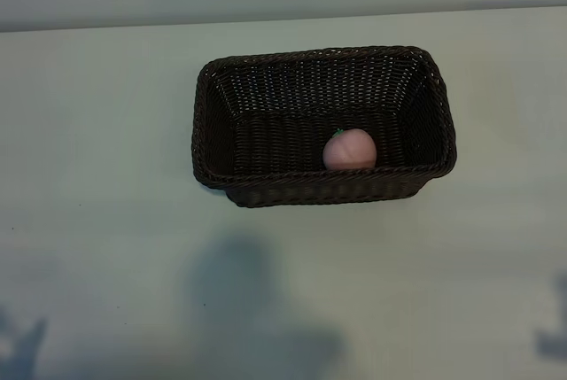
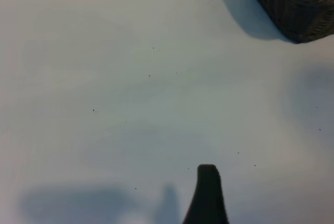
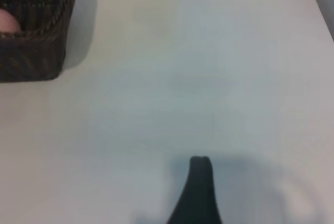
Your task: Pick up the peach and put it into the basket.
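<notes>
There was 1 basket (image 1: 324, 123), dark woven wicker, and 1 peach (image 1: 349, 150) lying inside it. There was 1 table (image 1: 97, 132), pale and bare around the basket. Each wrist view showed 1 dark fingertip (image 2: 207, 195) (image 3: 197, 192), making 2 fingertips seen in all.

Table (image 1: 106, 221) bare all round — only basket (image 1: 323, 181) obstructs
</notes>
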You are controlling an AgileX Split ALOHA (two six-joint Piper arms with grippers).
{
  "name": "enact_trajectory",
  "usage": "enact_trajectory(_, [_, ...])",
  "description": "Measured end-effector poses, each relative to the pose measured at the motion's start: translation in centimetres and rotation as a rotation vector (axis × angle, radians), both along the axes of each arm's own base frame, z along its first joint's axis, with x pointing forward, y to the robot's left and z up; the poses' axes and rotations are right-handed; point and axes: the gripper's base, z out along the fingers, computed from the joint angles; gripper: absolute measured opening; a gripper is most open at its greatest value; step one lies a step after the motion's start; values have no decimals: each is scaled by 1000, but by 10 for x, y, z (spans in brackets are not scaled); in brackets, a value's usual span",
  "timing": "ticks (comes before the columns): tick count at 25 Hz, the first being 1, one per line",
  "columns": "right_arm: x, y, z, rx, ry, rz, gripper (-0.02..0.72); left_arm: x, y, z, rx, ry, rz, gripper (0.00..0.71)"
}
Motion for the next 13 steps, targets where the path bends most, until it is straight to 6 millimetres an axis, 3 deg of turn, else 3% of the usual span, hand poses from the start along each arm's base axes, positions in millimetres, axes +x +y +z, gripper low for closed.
enact_trajectory(13, [0,0,1,2,-9,2,596,0,0,0,0,0,0,588])
